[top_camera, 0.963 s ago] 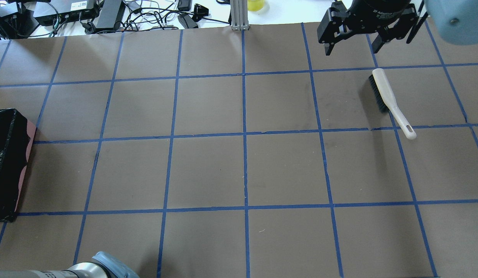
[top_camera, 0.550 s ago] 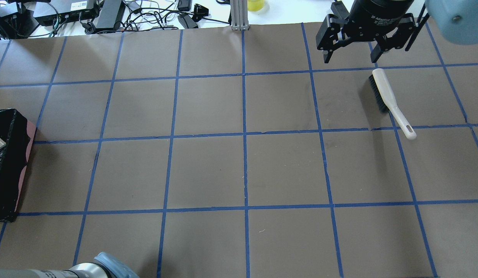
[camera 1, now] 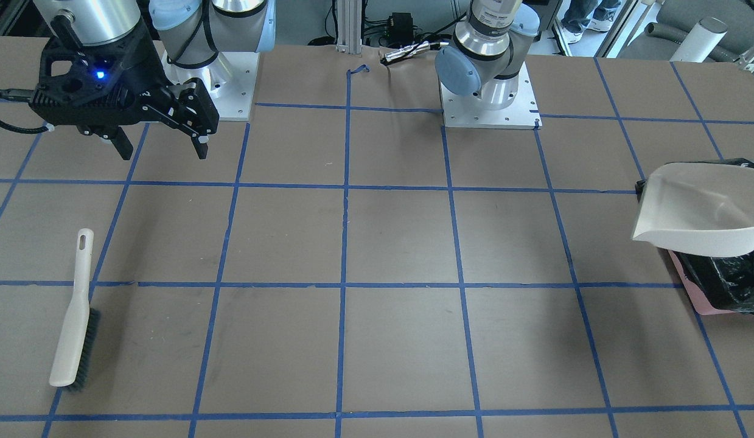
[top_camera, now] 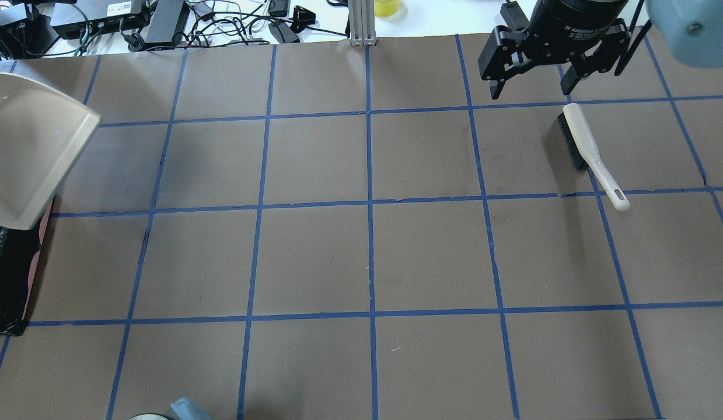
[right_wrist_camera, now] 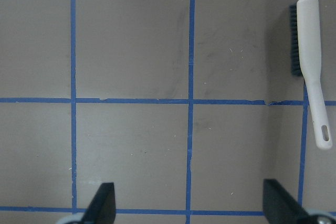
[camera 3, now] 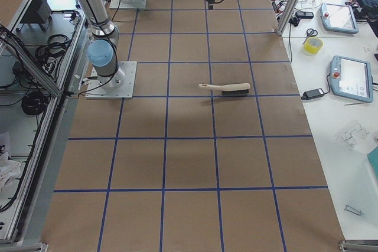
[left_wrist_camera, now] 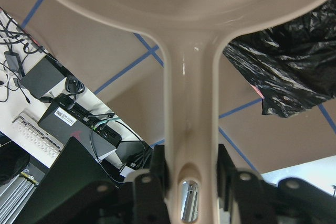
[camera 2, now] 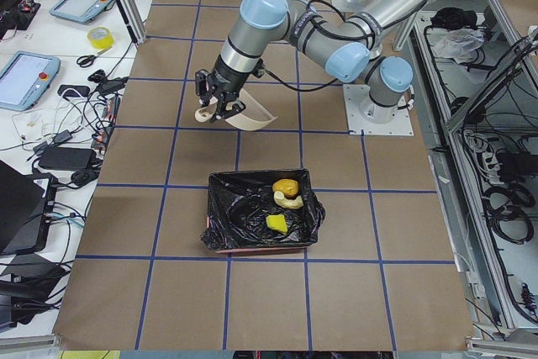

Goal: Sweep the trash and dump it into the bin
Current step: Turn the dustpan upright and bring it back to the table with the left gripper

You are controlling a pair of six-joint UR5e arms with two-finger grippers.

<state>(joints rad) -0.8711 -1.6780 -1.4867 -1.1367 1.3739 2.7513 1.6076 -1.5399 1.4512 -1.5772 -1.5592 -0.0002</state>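
Spanning brown table [top_camera: 314, 256], blue tape grid [top_camera: 370, 202], bin [top_camera: 11, 286] at edge, cables [top_camera: 221, 26] behind

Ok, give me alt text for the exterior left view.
The left gripper holds a beige dustpan raised beyond the black-lined bin, which holds a golden-brown lump, a tan croissant and a yellow-green wedge.

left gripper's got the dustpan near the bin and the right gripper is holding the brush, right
No. The right gripper is open and empty; the brush lies untouched on the table, as the overhead view shows. The left gripper does hold the dustpan near the bin.
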